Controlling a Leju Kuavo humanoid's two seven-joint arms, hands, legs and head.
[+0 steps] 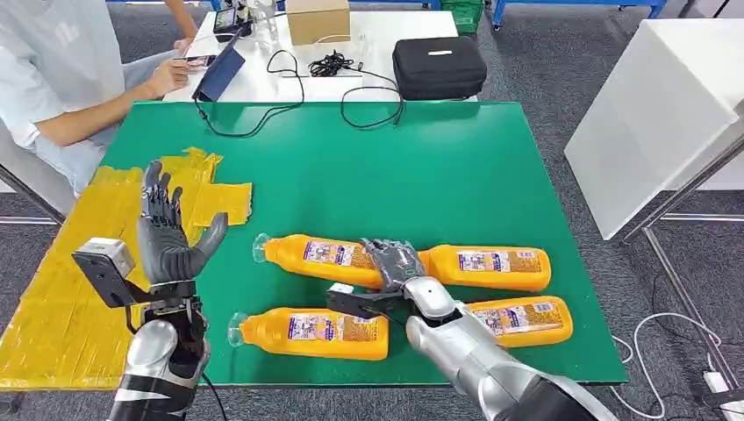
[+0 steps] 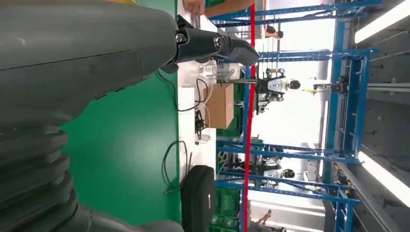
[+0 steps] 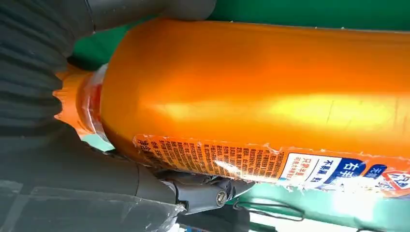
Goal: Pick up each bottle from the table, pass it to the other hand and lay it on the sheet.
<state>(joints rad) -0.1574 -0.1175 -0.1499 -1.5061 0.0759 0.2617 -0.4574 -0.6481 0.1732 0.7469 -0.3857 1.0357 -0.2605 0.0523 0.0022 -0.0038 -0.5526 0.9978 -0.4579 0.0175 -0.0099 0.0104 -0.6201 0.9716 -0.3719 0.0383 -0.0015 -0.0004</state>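
Four orange bottles lie on the green surface, none on the yellow sheet yet. Looks like the pick-up step: right hand sits curled over the back-left bottle, base end, not lifted. Left hand waits upright, fingers spread, holding nothing. Next: firm grip, lift, hand across.

Four orange bottles with printed labels lie on their sides in two rows on the green table. The crumpled yellow sheet lies left of them.
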